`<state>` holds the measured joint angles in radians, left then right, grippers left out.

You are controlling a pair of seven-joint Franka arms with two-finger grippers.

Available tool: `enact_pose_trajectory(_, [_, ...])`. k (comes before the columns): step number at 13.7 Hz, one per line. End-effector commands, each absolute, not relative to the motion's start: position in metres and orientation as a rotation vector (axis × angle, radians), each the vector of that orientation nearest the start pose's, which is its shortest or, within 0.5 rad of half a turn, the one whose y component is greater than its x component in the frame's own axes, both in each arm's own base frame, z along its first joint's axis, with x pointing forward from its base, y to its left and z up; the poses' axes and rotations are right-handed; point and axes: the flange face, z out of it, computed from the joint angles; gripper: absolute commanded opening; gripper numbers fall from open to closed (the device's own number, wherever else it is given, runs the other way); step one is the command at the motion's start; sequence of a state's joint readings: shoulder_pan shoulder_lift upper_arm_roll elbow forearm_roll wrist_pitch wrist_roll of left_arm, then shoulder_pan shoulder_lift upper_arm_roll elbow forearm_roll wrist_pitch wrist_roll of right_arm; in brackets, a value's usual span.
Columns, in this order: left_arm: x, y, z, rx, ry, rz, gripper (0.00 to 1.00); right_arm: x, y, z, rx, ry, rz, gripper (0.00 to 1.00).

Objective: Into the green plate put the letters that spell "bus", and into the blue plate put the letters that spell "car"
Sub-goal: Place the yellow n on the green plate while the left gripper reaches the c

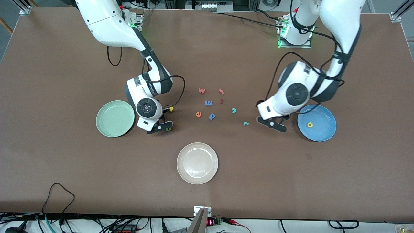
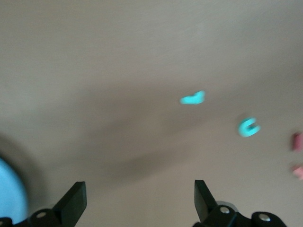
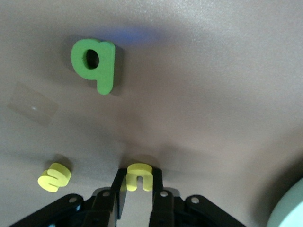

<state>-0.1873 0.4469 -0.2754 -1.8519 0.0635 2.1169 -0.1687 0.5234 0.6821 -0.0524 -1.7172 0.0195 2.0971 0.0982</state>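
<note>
My right gripper (image 3: 139,177) is down at the table beside the green plate (image 1: 115,118), shut on the yellow "u" (image 3: 139,176). The dark green "b" (image 3: 93,64) and the yellow "s" (image 3: 54,177) lie loose on the table close by; in the front view the "b" (image 1: 168,128) is nearer the camera than the "s" (image 1: 171,109). My left gripper (image 1: 271,124) is open and holds nothing, well above the table beside the blue plate (image 1: 325,129). The yellow "a" (image 1: 310,124) lies in that plate. The teal "r" (image 2: 192,98) and teal "c" (image 2: 248,127) lie on the table ahead of the left gripper (image 2: 139,189).
A cream-white plate (image 1: 197,163) sits nearer the camera at mid table. Loose letters lie between the arms: orange "w" (image 1: 201,91), red "t" (image 1: 221,91), blue "m" (image 1: 208,103), orange "e" (image 1: 198,114), a blue "a"-like letter (image 1: 212,116).
</note>
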Motion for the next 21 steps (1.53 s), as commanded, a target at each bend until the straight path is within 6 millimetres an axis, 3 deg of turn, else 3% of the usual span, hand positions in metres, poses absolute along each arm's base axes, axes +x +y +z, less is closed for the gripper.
enact_pose_trajectory(1, [0.550,-0.338,0.258,-3.129,0.247,0.263,1.00,0.568,0.283,0.176,-3.160,-0.556,0.455,0.08])
enact_pose_trajectory(4, [0.530,-0.376,0.218,-3.159,0.039,0.217,1.00,0.590,0.252,0.259,-3.164,-0.448,0.351,0.08])
enact_pose_trajectory(5, [0.527,-0.380,0.209,-3.150,0.022,0.223,1.00,0.600,0.226,0.278,-3.179,-0.386,0.329,0.08])
enact_pose_trajectory(7, [0.527,-0.381,0.191,-3.167,0.006,0.212,0.87,0.618,0.169,0.300,-3.184,-0.289,0.303,0.08])
enact_pose_trajectory(8, [0.524,-0.384,0.189,-3.166,-0.012,0.215,0.82,0.621,0.147,0.299,-3.178,-0.277,0.322,0.08])
enact_pose_trajectory(10, [0.524,-0.383,0.187,-3.163,-0.019,0.219,0.64,0.625,0.095,0.282,-3.168,-0.237,0.371,0.08])
enact_pose_trajectory(11, [0.526,-0.382,0.186,-3.165,-0.017,0.208,0.62,0.621,0.084,0.271,-3.162,-0.232,0.396,0.08])
enact_pose_trajectory(13, [0.529,-0.379,0.186,-3.159,0.001,0.180,0.62,0.609,0.078,0.251,-3.156,-0.211,0.430,0.09])
enact_pose_trajectory(16, [0.522,-0.385,0.168,-3.163,0.007,0.194,0.59,0.589,0.068,0.215,-3.163,-0.192,0.372,0.10])
enact_pose_trajectory(18, [0.520,-0.384,0.163,-3.158,0.011,0.206,0.50,0.585,0.066,0.205,-3.165,-0.190,0.365,0.12])
enact_pose_trajectory(19, [0.521,-0.384,0.165,-3.159,0.014,0.201,0.35,0.584,0.062,0.196,-3.166,-0.167,0.384,0.37])
enact_pose_trajectory(20, [0.521,-0.384,0.166,-3.157,0.022,0.202,0.24,0.587,0.060,0.203,-3.166,-0.146,0.379,0.99])
enact_pose_trajectory(21, [0.523,-0.382,0.169,-3.155,0.023,0.202,0.16,0.593,0.065,0.221,-3.162,-0.170,0.350,1.00])
